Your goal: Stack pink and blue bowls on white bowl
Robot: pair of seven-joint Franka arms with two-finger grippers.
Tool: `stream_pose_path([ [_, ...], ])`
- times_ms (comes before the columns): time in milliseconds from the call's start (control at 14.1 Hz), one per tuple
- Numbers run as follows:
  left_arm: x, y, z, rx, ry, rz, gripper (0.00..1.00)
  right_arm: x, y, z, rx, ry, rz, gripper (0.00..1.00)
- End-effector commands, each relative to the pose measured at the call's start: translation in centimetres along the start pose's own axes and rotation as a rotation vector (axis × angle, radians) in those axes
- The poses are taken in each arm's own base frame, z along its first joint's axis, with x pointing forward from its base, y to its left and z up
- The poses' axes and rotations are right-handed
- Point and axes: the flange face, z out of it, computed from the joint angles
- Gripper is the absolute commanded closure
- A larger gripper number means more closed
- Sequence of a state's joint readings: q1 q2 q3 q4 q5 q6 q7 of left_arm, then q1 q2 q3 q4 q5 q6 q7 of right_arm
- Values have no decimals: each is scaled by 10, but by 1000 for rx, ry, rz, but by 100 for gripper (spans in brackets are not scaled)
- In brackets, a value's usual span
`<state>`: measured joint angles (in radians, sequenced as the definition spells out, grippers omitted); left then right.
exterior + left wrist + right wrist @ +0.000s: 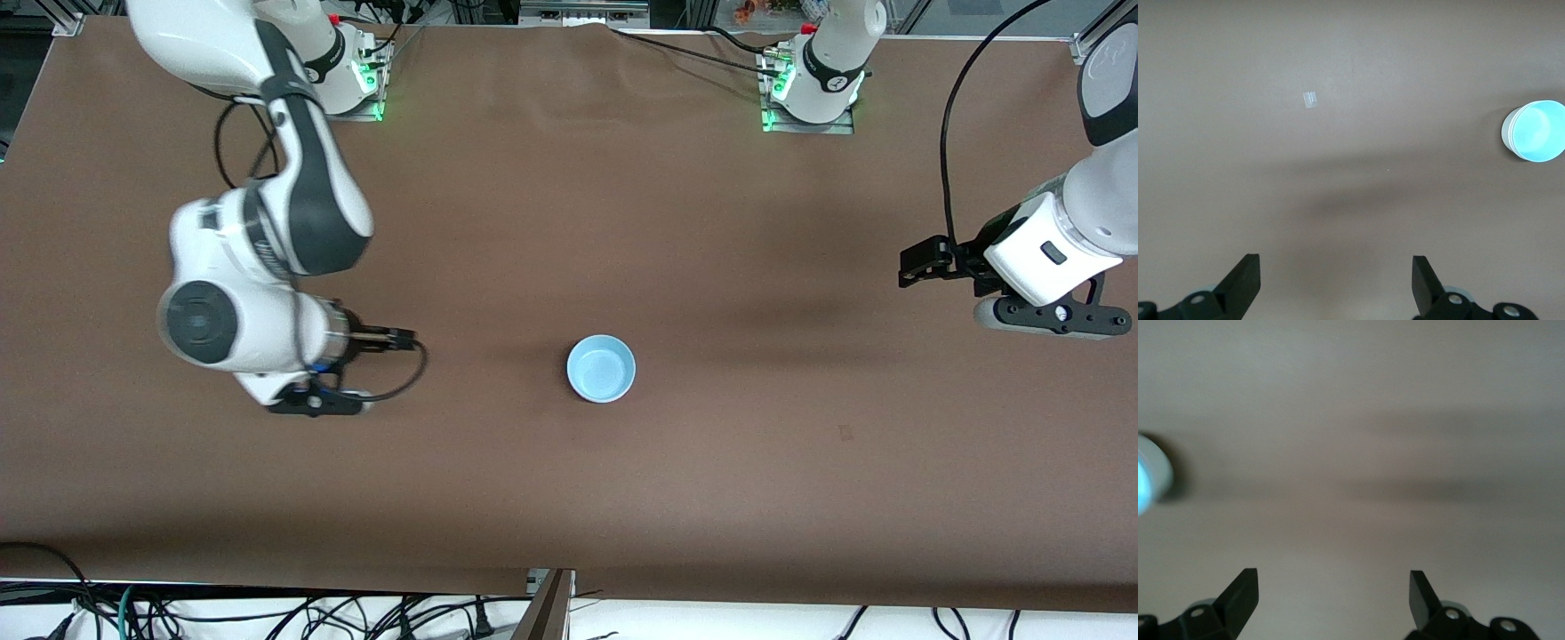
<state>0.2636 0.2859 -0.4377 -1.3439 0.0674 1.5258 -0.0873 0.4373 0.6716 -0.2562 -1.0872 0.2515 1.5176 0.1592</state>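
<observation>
A light blue bowl (pixel 601 368) stands upright in the middle of the brown table. In the left wrist view the blue bowl (pixel 1537 131) sits nested in a white bowl, whose outer wall (pixel 1505 131) shows beside it. The pink bowl is hidden. The stack also shows blurred at the edge of the right wrist view (pixel 1145 483). My left gripper (pixel 1053 318) is open and empty over bare table toward the left arm's end. My right gripper (pixel 316 404) is open and empty over bare table toward the right arm's end. Each wrist view shows its own gripper open, the left (pixel 1336 261) and the right (pixel 1333 579).
A small pale scrap of tape (pixel 1310 99) lies on the brown table cloth (pixel 569 222). The arm bases (pixel 813 84) stand along the table's edge farthest from the front camera. Cables (pixel 267 613) hang below the nearest edge.
</observation>
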Motion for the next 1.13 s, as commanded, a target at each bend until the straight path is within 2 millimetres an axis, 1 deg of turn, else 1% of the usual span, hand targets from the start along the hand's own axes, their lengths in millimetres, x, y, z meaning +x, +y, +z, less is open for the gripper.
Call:
stream_pose_path([
  [0,-1,-4,-4,-11,41,16,0,-23,56,-45,-29,-29,-77,0],
  [71,1,-6,-4,-11,53,14,0,-33,74,-64,-17,-18,-62,0],
  [142,1,-7,-3,-7,53,13,0,-42,103,-75,8,-26,-22,0],
  [212,1,-6,-2,-6,52,14,0,-53,125,-83,27,-35,-3,0],
  [283,1,-6,-2,-6,52,14,0,-66,144,-98,13,-23,10,0],
  [354,1,-5,-2,-6,52,16,0,-82,159,-117,-10,5,17,0],
  [425,1,-6,-2,-6,52,14,1,-102,173,-143,-34,49,26,0],
  [496,1,-6,-2,-6,52,14,1,-118,175,-159,-38,76,23,0],
  [567,1,-6,-2,-6,50,14,0,-136,180,-177,-32,109,28,0],
  [638,1,-4,-4,-5,55,17,0,-149,183,-181,-32,113,30,0],
  [708,1,-5,-4,-5,57,15,0,-154,192,-174,-36,115,44,0],
  [779,3,-5,-3,-5,55,15,0,-158,193,-171,-53,130,36,0],
  [850,3,-4,-2,-4,54,17,0,-166,188,-170,-59,132,19,0],
  [921,2,-4,-2,-4,52,15,0,-170,181,-169,-67,130,12,0],
  [1062,2,-4,-2,-4,52,15,0,-172,161,-167,-120,123,0,0],
])
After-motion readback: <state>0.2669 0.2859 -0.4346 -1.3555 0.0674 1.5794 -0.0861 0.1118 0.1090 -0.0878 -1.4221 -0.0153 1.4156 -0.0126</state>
